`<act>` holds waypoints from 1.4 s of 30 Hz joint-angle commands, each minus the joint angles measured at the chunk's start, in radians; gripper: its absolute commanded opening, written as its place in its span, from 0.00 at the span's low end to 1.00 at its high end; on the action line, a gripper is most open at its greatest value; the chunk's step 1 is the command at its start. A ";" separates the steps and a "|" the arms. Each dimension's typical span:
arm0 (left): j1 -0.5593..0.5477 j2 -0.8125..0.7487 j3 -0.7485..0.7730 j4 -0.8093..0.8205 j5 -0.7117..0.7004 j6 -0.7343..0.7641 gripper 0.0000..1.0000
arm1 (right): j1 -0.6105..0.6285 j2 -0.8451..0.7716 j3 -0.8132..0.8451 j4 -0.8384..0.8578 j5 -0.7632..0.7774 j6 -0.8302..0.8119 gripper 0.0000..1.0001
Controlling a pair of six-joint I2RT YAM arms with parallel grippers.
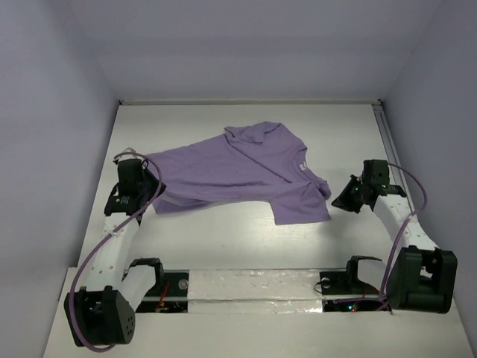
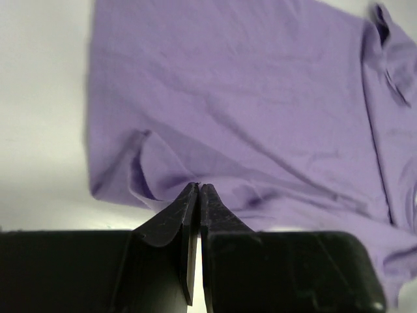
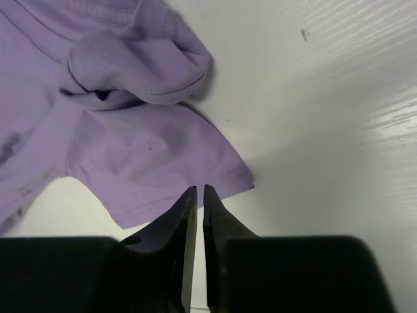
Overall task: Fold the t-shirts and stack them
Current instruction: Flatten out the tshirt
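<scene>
A lavender t-shirt [image 1: 238, 171] lies spread and rumpled on the white table [image 1: 223, 239], collar toward the right. My left gripper [image 1: 151, 191] is at the shirt's left hem. In the left wrist view its jaws [image 2: 199, 187] are shut, and creases in the fabric [image 2: 247, 111] run into the tips, so it pinches the hem. My right gripper [image 1: 341, 200] is just right of the shirt's near sleeve. In the right wrist view its jaws [image 3: 200, 189] are closed to a thin slit over the flat sleeve [image 3: 150, 163]. No cloth shows between them.
Pale walls enclose the table on three sides, and a metal rail [image 1: 387, 142] runs along the right edge. A taped strip with both arm bases [image 1: 253, 287] lies along the near edge. Bare tabletop shows near the shirt [image 1: 223, 239].
</scene>
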 commanded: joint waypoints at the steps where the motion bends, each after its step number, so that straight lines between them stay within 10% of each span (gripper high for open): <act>1: -0.095 -0.047 0.019 -0.053 -0.019 0.005 0.00 | 0.005 0.017 0.038 0.119 -0.008 -0.027 0.09; 5: -0.135 -0.085 0.042 -0.121 -0.008 0.000 0.00 | 0.005 0.063 0.153 0.242 0.024 -0.013 0.07; 8: -0.167 -0.142 0.036 -0.218 -0.010 -0.032 0.00 | 0.005 0.213 0.232 0.342 0.014 -0.021 0.57; 10: -0.167 -0.200 0.025 -0.271 0.002 -0.074 0.00 | 0.023 0.421 0.361 0.409 -0.090 -0.060 0.69; 22: -0.167 -0.316 0.067 -0.325 -0.039 -0.143 0.00 | 0.167 1.048 0.897 0.328 -0.158 -0.139 0.80; 25: -0.167 -0.256 0.104 -0.281 -0.048 -0.126 0.00 | 0.168 1.088 0.926 0.343 -0.203 -0.104 0.71; 29: -0.167 -0.190 0.166 -0.221 -0.048 -0.097 0.00 | 0.168 1.177 1.029 0.343 -0.224 -0.019 0.00; 37: -0.167 -0.079 0.270 -0.156 -0.163 -0.008 0.00 | 0.051 1.309 1.263 0.403 -0.077 0.399 0.00; 39: -0.167 -0.061 0.311 -0.149 -0.175 0.001 0.00 | 0.042 1.317 1.305 0.409 -0.066 0.394 0.27; 41: -0.167 -0.038 0.347 -0.130 -0.172 0.011 0.00 | 0.033 1.314 1.375 0.364 -0.115 0.314 0.90; 42: -0.167 -0.023 0.379 -0.121 -0.168 0.015 0.00 | 0.033 1.273 1.380 0.283 -0.118 0.273 0.97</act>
